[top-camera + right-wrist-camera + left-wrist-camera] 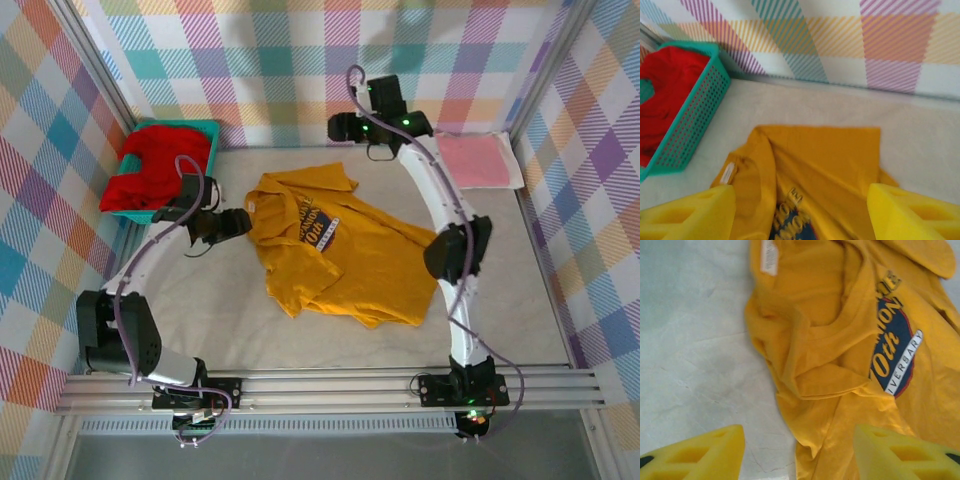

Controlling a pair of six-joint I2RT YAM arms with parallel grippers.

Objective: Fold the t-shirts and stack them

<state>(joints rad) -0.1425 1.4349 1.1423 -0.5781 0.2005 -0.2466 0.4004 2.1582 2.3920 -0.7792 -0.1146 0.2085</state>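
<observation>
Mustard-yellow t-shirt (pixel 335 255) is lying rumpled in the middle of the table (pixel 520 300), chest side up, one sleeve doubled over, with the dark blue print (pixel 895 350) showing. The left gripper (pixel 799 432) hangs at the shirt's collar side with its yellow fingers spread wide apart and nothing between them. One finger sits over bare table and the other over yellow cloth, so the shirt's wrinkled edge runs right up the gap. The white neck label (pixel 769 257) is way out ahead of the tips.

The right gripper (pixel 801 195) is also wide open and holding nothing. The shirt's far edge lies flat between and just past its fingers. Off beyond its left finger is the teal basket (pixel 695 120) with the red t-shirt (pixel 667 95) bunched inside (spilling over the rim, by the look of the overhead view). The pink t-shirt (pixel 472 160) sits folded flat in the far corner, well apart from both sets of fingers.
</observation>
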